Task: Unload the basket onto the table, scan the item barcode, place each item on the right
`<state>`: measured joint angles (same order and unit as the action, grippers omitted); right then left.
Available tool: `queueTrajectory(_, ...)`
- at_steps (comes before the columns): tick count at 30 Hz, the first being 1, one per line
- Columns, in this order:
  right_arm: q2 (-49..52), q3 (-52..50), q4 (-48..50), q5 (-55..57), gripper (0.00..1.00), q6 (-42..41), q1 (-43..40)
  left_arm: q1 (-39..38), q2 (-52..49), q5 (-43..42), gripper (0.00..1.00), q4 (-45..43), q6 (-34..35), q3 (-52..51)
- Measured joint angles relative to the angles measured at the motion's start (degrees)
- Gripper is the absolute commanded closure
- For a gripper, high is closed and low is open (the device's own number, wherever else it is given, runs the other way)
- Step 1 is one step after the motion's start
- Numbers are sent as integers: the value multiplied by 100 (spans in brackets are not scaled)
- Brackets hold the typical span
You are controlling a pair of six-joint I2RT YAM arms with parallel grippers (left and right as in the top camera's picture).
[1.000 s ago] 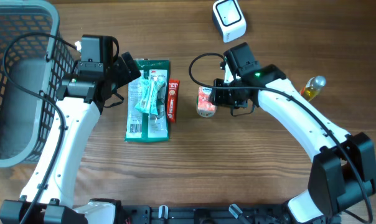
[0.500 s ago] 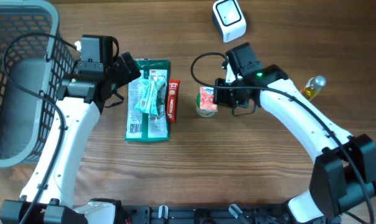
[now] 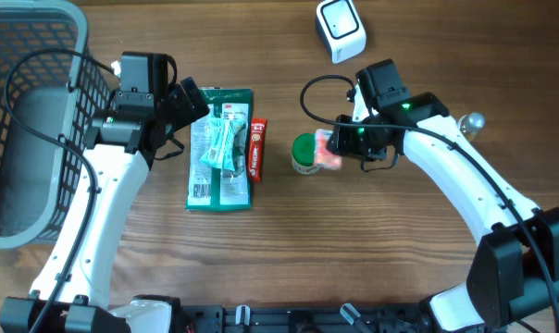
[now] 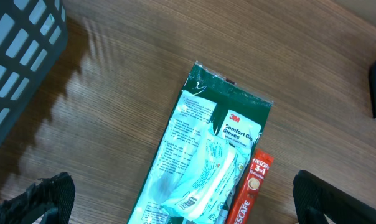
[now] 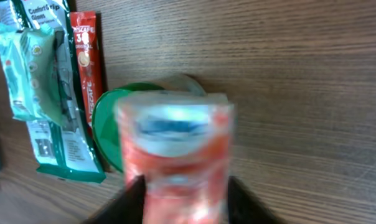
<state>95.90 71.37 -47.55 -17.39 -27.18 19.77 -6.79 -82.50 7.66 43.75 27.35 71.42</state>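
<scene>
A gloves pack (image 3: 219,153) lies beside a coffee stick (image 3: 257,150) (grey basket (image 3: 34,9) leftward).

White-shelled left arm (image 3: 104,199) and right arm (image 3: 455,176) have black joints, looping black cables (image 3: 309,92), several green lights (image 3: 407,104).

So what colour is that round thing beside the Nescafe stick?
Green: the round thing shows best in the right wrist view.

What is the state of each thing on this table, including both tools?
left tool: open, above the glove pack.
right tool: partly open around a red packet.
red packet: held, off the table.
jar: upright, green lid on.
glove pack: lying flat.
coffee stick: lying flat beside the pack.
scanner: standing free, untouched.
basket: nothing visible inside.
</scene>
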Motion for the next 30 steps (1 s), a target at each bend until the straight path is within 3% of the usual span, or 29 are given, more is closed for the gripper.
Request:
queueTrajectory(9,0,0,-120,278,51,2,2,0,0,0,0,0,0,0)
queueTrajectory(13,0,-2,-573,828,64,-146,0,0,0,0,0,0,0,0)
queueTrajectory(20,0,-13,-922,1231,67,-221,-188,0,0,0,0,0,0,0)
queueTrajectory(24,-2,-240,-745,1233,67,-238,-448,0,0,0,0,0,0,0)
queueTrajectory(30,-2,-1191,295,1163,67,-463,-503,0,0,0,0,2,-2,0)
